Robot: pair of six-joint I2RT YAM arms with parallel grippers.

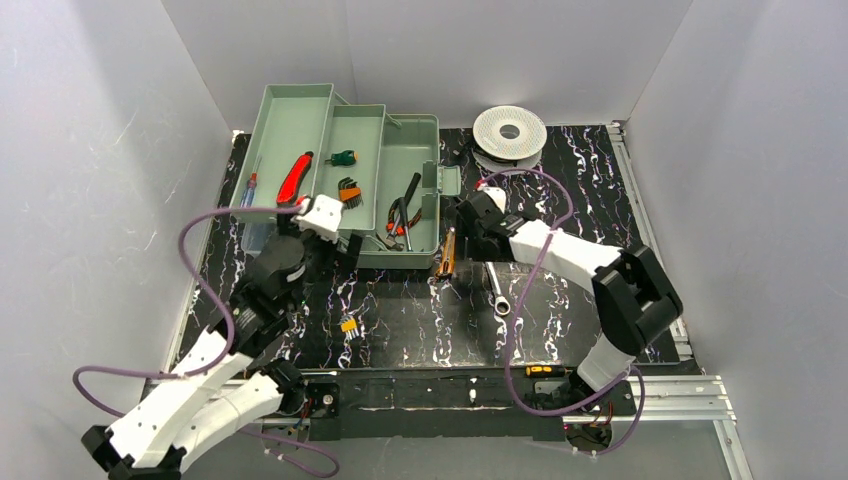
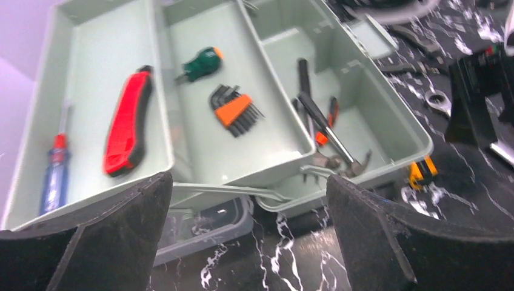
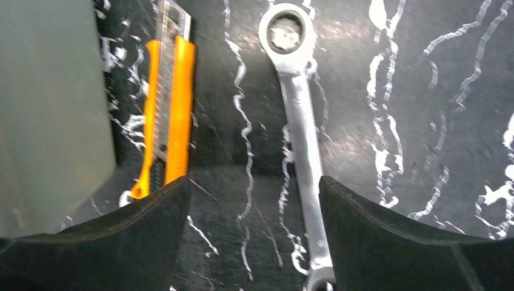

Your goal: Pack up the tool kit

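Right tool (image 3: 252, 197) splayed over wrench (image 3: 300, 121) | utility knife (image 3: 173, 103) just beside toolbox (image 3: 54, 109)

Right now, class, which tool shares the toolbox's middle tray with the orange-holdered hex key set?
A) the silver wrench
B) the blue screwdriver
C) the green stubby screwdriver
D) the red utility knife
C: the green stubby screwdriver lies in the middle tray, just up and to the left of the hex key set in the left wrist view.
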